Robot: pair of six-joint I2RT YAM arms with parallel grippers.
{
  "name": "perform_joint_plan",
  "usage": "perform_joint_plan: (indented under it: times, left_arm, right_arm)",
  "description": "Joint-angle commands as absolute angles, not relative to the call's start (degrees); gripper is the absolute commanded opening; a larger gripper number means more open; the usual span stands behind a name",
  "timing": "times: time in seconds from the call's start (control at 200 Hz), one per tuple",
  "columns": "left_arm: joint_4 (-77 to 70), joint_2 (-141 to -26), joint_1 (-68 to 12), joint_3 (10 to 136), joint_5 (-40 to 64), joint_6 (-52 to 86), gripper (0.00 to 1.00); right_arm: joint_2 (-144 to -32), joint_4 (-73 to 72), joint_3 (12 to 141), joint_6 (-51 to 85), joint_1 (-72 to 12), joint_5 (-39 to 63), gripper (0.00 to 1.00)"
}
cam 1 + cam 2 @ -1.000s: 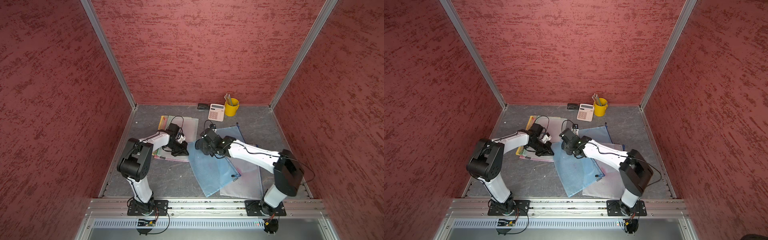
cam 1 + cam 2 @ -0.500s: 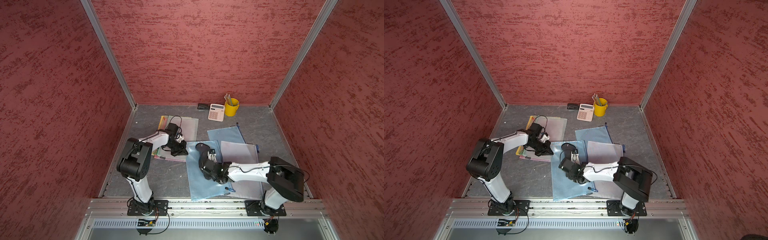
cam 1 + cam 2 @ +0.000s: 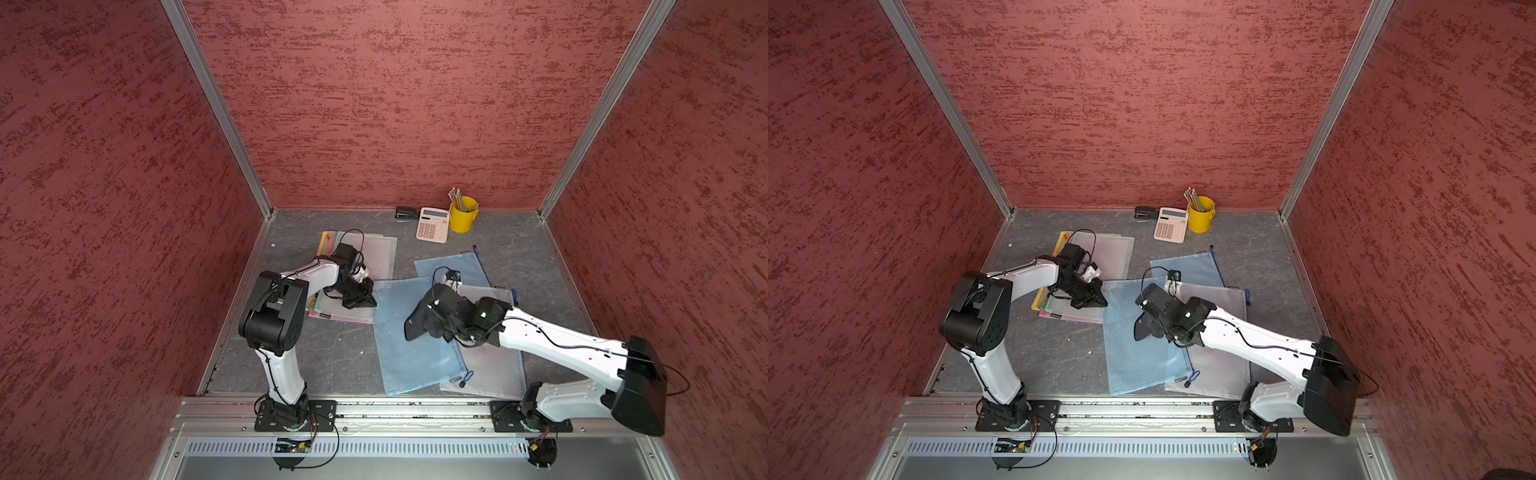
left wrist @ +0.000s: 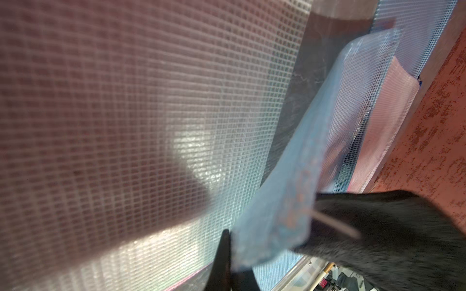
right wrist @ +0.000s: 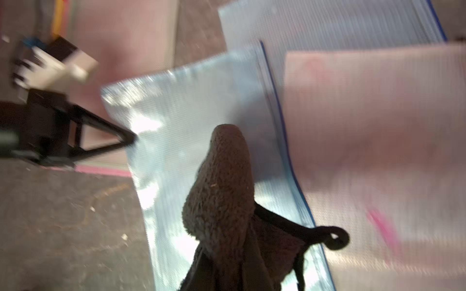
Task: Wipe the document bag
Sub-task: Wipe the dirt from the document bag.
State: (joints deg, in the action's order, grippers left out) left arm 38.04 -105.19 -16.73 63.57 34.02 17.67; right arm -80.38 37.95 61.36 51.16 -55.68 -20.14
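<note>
Left end effector (image 3: 368, 300) clamped on document bag (image 3: 409, 353) corner; right end effector (image 3: 435, 325) gripping dark cloth (image 3: 417, 318) over bag

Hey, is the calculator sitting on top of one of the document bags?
No, the calculator lies on the bare table by the back wall, between the stapler and the yellow pencil cup, with no bag under it.

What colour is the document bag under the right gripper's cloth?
Translucent light blue mesh document bag, fine grid pattern; clearest in a top view.
</note>
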Motion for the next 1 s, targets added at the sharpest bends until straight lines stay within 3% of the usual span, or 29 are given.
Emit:
perform_joint_plan:
  times: [0.0, 0.135, 0.255, 0.376, 0.546, 0.676, 0.796, 0.997]
  left_arm:
    - [37.5, -105.95, -17.83, 64.58, 32.74, 16.59, 0.0]
    - [36.25, -105.66, -18.11, 64.0, 32.45, 18.07, 0.0]
    - [35.32, -105.47, -18.02, 63.59, 32.2, 19.41, 0.0]
    - [35.21, -105.73, -17.56, 63.51, 32.05, 19.6, 0.0]
    - [35.19, -106.54, -15.75, 63.88, 33.13, 19.09, 0.0]
    - [36.51, -107.39, -15.99, 65.38, 34.04, 17.7, 0.0]
    - [36.99, -107.14, -16.49, 65.85, 33.73, 17.06, 0.0]
    - [37.03, -106.81, -17.78, 65.87, 33.96, 16.94, 0.0]
  right_arm:
    - [-91.88, 25.39, 64.09, 39.31, -55.39, -20.85, 0.0]
    - [-102.46, 17.81, 62.57, 38.52, -55.46, -15.76, 0.0]
    - [-104.98, 18.32, 57.09, 41.46, -56.84, -16.31, 0.0]
    - [-100.15, 21.88, 48.09, 48.87, -57.78, -15.16, 0.0]
    - [-86.1, 30.56, 34.95, 65.45, -68.21, -10.17, 0.0]
    - [-78.97, 43.41, 36.8, 69.29, -73.27, -10.29, 0.0]
    - [-75.08, 51.16, 48.11, 62.69, -67.19, -20.88, 0.0]
    - [-85.19, 26.85, 55.98, 41.39, -53.14, -20.31, 0.0]
